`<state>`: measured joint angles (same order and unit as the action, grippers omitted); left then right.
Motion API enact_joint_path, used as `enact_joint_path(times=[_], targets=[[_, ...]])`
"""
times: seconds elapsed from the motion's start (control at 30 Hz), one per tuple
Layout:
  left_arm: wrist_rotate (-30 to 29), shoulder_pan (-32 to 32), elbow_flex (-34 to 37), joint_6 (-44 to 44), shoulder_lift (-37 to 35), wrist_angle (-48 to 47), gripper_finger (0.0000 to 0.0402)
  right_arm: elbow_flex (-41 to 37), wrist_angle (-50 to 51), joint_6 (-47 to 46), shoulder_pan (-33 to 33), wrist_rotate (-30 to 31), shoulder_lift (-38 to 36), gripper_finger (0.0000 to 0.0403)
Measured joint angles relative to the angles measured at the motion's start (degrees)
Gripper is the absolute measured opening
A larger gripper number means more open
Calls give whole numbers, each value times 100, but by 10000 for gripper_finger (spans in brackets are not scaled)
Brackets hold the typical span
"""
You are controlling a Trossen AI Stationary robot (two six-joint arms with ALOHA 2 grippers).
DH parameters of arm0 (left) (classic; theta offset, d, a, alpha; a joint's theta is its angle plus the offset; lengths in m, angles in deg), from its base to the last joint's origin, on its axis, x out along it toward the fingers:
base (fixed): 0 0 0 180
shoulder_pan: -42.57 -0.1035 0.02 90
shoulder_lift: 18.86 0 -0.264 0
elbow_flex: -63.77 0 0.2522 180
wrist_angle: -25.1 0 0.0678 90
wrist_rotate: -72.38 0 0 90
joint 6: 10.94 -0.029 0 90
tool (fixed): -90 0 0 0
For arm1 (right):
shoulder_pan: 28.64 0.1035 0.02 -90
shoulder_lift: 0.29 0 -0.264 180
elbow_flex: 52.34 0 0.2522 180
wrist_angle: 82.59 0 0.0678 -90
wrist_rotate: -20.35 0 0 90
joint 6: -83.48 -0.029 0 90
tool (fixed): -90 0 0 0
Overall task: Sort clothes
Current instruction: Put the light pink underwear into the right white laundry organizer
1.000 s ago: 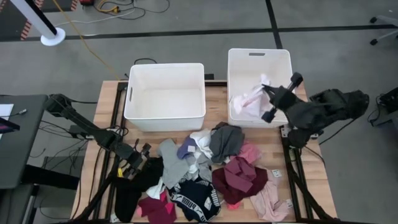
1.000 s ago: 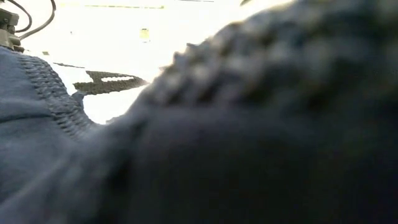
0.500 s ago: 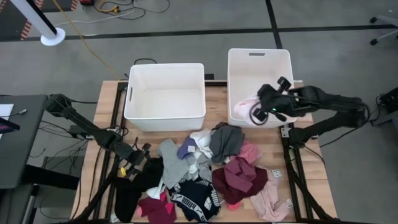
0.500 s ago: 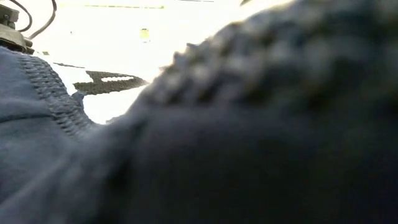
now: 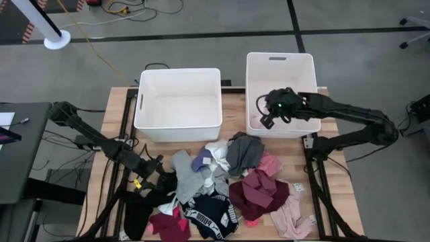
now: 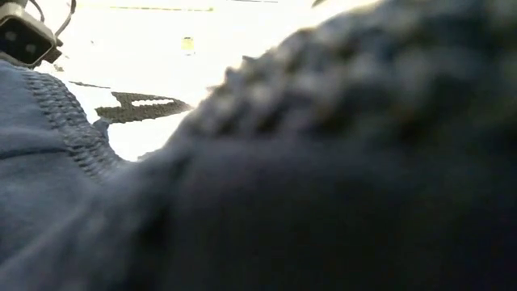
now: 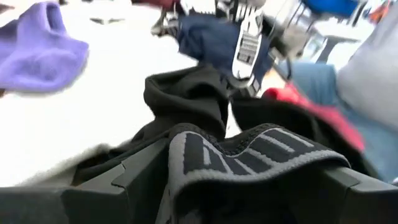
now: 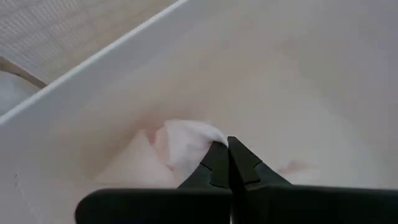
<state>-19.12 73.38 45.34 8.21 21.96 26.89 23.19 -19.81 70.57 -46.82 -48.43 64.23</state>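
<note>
R gripper (image 8: 229, 163) is seen pressed together on a pale pink garment (image 8: 180, 146), down inside the right bin (image 5: 280, 66), at its near-left corner. Left bin (image 5: 179, 101) sits just beside the right bin, apart from it. L gripper (image 5: 149, 176) is spread wide over a black garment (image 7: 249, 152) at the clothes pile (image 5: 222, 188), on the table (image 5: 114, 111) in front of the right bin and to its left.

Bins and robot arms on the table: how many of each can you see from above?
White bins: 2 (left bin, right bin)
Robot arms: 2 (left arm, right arm)
Total: 4
</note>
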Motion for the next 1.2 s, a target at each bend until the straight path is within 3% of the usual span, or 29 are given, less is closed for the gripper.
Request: enact_joint_path(times=[0.37,0.7,0.97,1.2], targets=[[1,0,-11,919,0,241,275,-495,-335,78,-544,-899,893,0],[-28,1,-22,1482,0,-103,275,-495,-379,139,-605,-941,1737,8],[-12,0,-22,2005,2,-1055,275,-493,-252,143,-605,-941,1764,40],[-10,0,-22,1637,2,-1112,273,-493,-1,141,-602,-941,1621,103]])
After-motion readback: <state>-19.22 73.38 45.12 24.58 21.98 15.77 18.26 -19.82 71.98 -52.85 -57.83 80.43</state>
